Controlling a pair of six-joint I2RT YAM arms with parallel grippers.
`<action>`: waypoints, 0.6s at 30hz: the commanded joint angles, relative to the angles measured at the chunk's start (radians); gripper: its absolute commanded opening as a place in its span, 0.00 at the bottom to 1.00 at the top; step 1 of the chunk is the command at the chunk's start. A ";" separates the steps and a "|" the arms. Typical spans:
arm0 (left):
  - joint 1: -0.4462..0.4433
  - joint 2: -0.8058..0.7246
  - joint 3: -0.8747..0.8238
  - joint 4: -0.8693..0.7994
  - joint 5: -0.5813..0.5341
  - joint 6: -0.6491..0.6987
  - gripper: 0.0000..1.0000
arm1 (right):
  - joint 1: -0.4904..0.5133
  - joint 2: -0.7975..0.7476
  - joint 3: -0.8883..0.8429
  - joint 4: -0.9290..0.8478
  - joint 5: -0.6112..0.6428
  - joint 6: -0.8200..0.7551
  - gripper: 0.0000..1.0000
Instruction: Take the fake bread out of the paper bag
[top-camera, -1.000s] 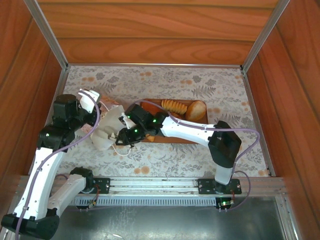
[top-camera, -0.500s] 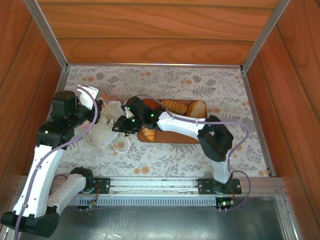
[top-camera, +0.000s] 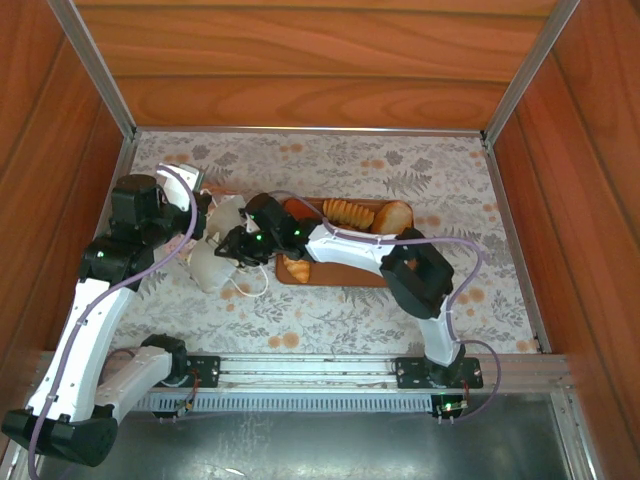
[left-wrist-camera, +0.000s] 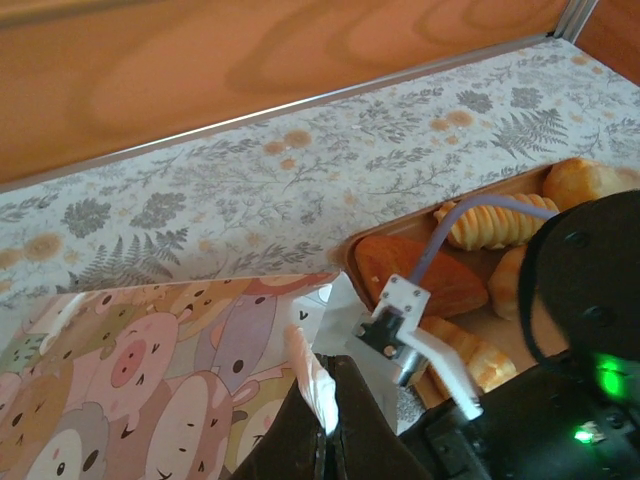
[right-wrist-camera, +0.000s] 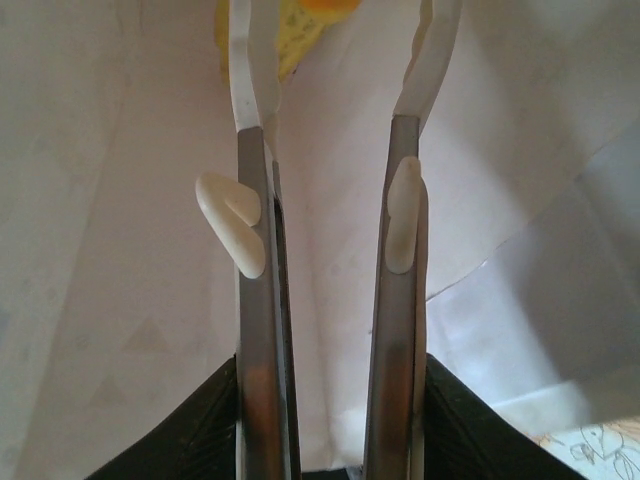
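Cloth (top-camera: 400, 180): paper bag (top-camera: 205, 266) sideways, mouth rightward; L gripper (left-wrist-camera: 325, 415) pinches rim, R gripper (right-wrist-camera: 338, 35) half-open.

The left arm (top-camera: 85, 310) bends up beside the paper bag (top-camera: 205, 268), and the left gripper (left-wrist-camera: 325, 405) has its fingers pressed together on the bag's paper edge. The right arm (top-camera: 360, 250) stretches toward the bag. The right gripper (right-wrist-camera: 338, 40) is inside the bag, fingers parted and parallel.
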 joint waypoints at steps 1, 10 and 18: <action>-0.012 0.001 0.006 0.031 0.032 -0.019 0.00 | -0.009 0.017 0.044 0.055 -0.035 0.026 0.43; -0.036 0.031 0.017 0.040 0.025 -0.028 0.00 | -0.009 0.076 0.089 0.073 -0.021 0.073 0.43; -0.043 0.029 0.012 0.046 0.012 -0.026 0.00 | -0.008 0.087 0.111 0.031 0.016 0.040 0.42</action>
